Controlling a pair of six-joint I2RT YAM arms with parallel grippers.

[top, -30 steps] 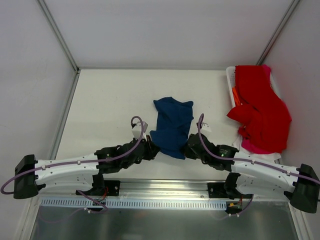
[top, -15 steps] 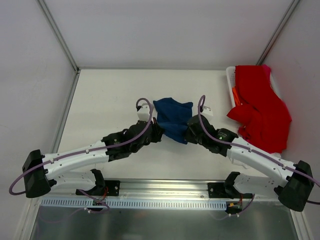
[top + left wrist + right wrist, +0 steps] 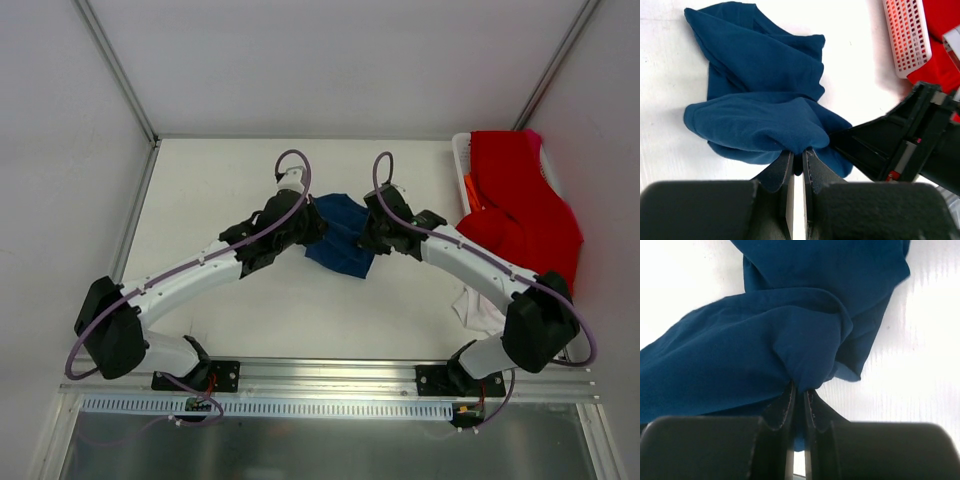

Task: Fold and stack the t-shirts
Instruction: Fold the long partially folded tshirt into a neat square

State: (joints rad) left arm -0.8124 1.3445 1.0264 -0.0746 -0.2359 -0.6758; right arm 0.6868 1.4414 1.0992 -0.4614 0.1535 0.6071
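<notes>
The navy blue t-shirt (image 3: 341, 237) lies bunched on the table between my two grippers, its print hidden. My left gripper (image 3: 312, 226) is shut on its left edge, and the pinched fold shows in the left wrist view (image 3: 798, 151). My right gripper (image 3: 370, 232) is shut on its right edge, seen in the right wrist view (image 3: 799, 390). The navy cloth (image 3: 760, 85) fills only part of both wrist views (image 3: 765, 340). A red t-shirt (image 3: 520, 215) drapes over the white basket (image 3: 461, 160) at the far right, with pink cloth (image 3: 533, 134) behind it and white cloth (image 3: 478, 312) below it.
The white basket's perforated wall (image 3: 905, 37) and red cloth (image 3: 940, 60) show at the top right of the left wrist view, with the right arm (image 3: 910, 140) close beside my left gripper. A metal rail (image 3: 320, 380) runs along the table's near edge.
Both arms have reached away from the near edge, carrying the near edge of the navy t-shirt up over itself. The shirt now looks shorter and more bunched.
</notes>
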